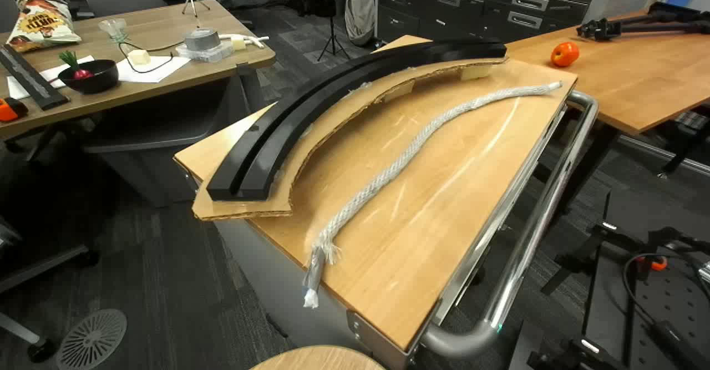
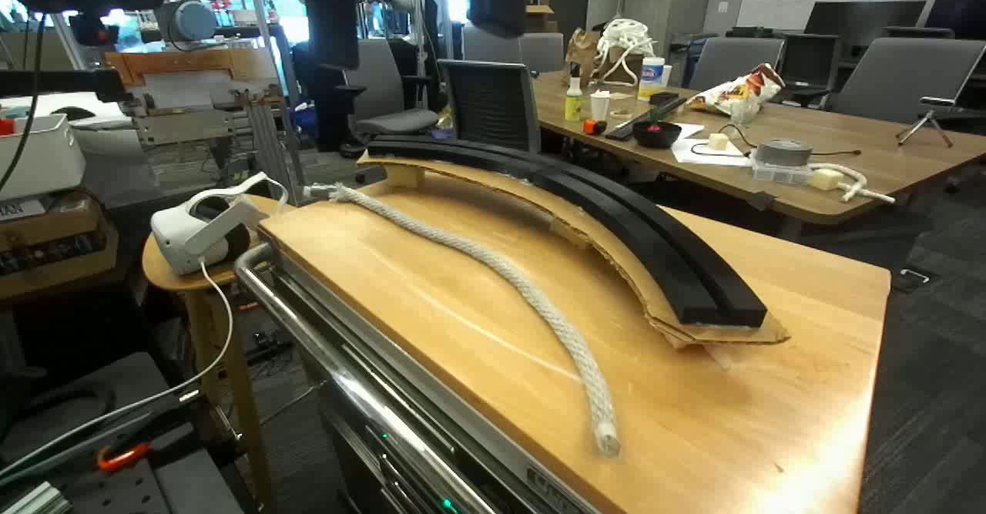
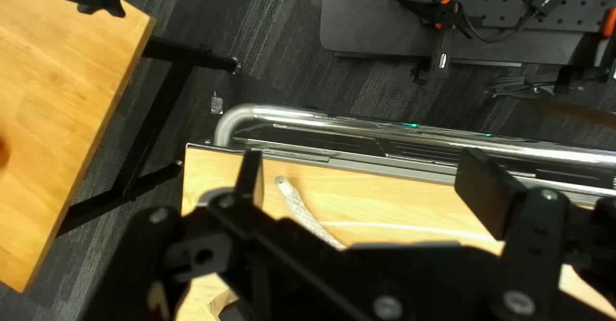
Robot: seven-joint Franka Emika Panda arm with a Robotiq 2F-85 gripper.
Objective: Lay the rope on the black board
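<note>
One rope lay unplaced

We saw it stretched on the bench, at four o'clock from the black board in an exterior view, probably for easy transfer; our claw gaped empty, presumably to straddle the rope.

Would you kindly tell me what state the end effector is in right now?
End effector: open, holding nothing; the rope lies on the wooden tabletop.
</note>
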